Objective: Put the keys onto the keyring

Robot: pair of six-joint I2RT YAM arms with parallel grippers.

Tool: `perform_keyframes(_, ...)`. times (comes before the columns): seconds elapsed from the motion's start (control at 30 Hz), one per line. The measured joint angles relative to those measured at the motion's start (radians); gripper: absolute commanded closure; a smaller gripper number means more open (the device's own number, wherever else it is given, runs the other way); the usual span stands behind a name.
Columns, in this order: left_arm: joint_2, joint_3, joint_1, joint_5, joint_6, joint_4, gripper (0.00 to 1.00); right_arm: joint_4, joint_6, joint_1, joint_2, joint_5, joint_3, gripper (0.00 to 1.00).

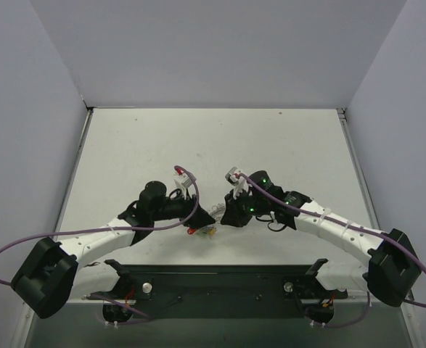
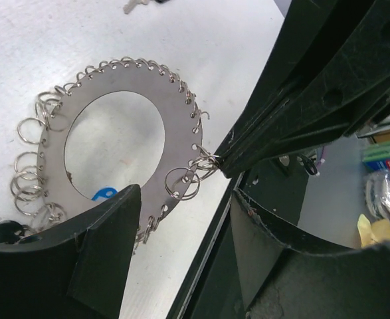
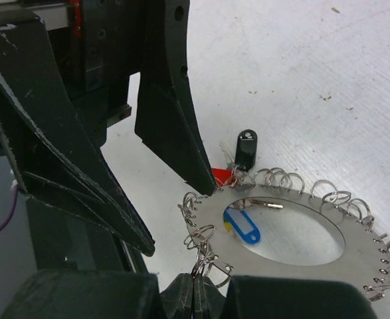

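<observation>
Silvery keyring (image 3: 357,242) is held by the right gripper (image 3: 195,292), clenched on a rim loop (image 3: 206,267), likely steadying it; left gripper (image 2: 185,199) released.

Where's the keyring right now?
In the right wrist view, the keyring is held above the table at lower centre, just below the black key. The right gripper pinches one of its rim loops.

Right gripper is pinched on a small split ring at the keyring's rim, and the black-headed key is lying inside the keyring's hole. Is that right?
Not quite. The right gripper is pinched on a small split ring at the keyring's rim, but the black-headed key lies outside the hole, just beyond the rim; a blue tag shows in the hole. The right wrist view shows it.
</observation>
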Motion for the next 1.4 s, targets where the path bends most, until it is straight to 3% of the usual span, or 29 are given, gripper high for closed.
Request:
perform_keyframes(0.63,-0.054,0.004,-0.001,0.206,0.019,0.068,0.38,-0.205,-0.162,-0.032,-0.071,-0.300,0.115,1.00)
perform_keyframes(1.1,-0.242,0.060,-0.001,0.325,0.005,0.077,0.37,-0.306,-0.227,-0.043,-0.104,-0.457,0.219,1.00)
perform_keyframes(1.4,-0.218,0.071,-0.018,0.416,-0.026,0.093,0.38,-0.356,-0.246,-0.044,-0.146,-0.541,0.251,1.00)
